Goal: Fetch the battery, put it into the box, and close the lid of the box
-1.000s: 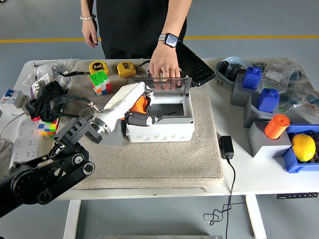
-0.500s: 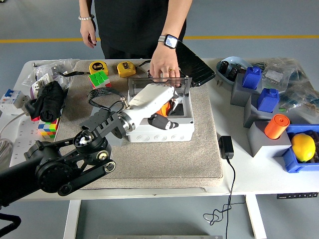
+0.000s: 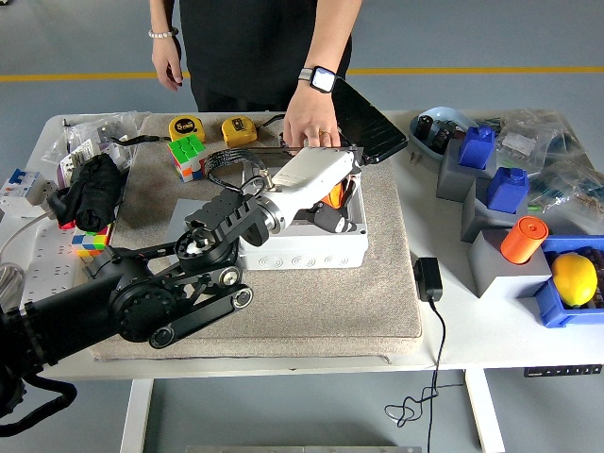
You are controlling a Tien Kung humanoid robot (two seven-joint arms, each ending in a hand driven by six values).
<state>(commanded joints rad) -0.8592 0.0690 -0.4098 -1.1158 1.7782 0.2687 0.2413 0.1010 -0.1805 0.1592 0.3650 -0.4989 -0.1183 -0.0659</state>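
A grey-white box (image 3: 304, 253) stands on the mat at the table's middle. Its smoky clear lid (image 3: 356, 162) stands upright at the far side, and a person's hand (image 3: 311, 123) with a watch rests on the lid's top edge. My left hand (image 3: 327, 204), white with dark fingers, reaches in from the lower left and hangs over the box's open top. Its fingers are curled around the orange battery (image 3: 333, 195), which sits low in the opening. The arm hides most of the box's inside.
The grey mat (image 3: 377, 302) lies under the box. Behind it are two yellow tape measures (image 3: 186, 127), a Rubik's cube (image 3: 189, 156) and a black case (image 3: 370, 121). A black power adapter (image 3: 427, 278) lies to the right; blue bins, an orange cylinder (image 3: 524, 238) and a lemon (image 3: 574, 278) lie farther right.
My left arm has swung right and forward, carrying the orange battery from the box's left rim to over its opening. The person's hand stays on the lid.
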